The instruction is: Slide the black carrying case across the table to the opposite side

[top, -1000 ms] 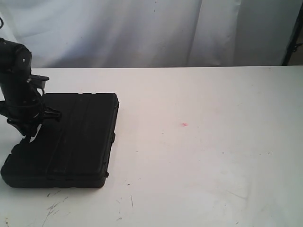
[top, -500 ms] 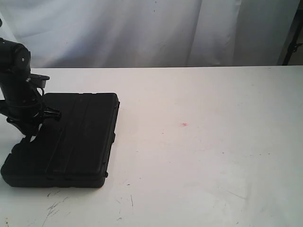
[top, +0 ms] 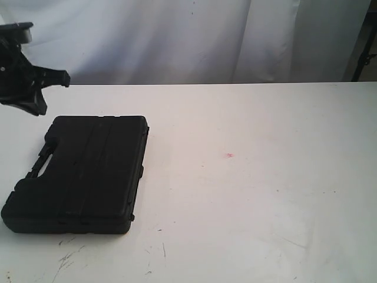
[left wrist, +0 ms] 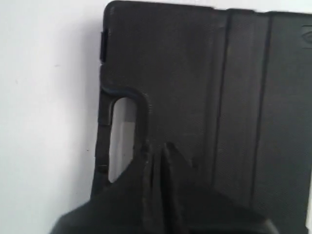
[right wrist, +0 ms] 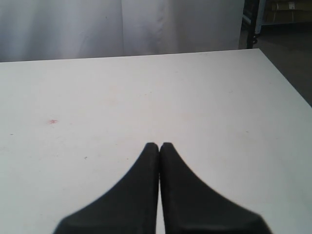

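Note:
The black carrying case lies flat on the white table at its left side, with the handle slot on the case's left edge. My left gripper hangs above the case's far left corner, clear of it. In the left wrist view its jaws stand shut and empty over the lid, beside the handle slot. My right gripper is shut with nothing in it, over bare table; the exterior view does not show it.
A small pink spot marks the table's middle. Dark scuff marks lie near the front edge below the case. A white curtain hangs behind the table. A dark stand rises at the far right corner.
My left gripper has lifted off the case's handle side and moved up toward the far left. Its jaws have closed. The case has stayed where it was.

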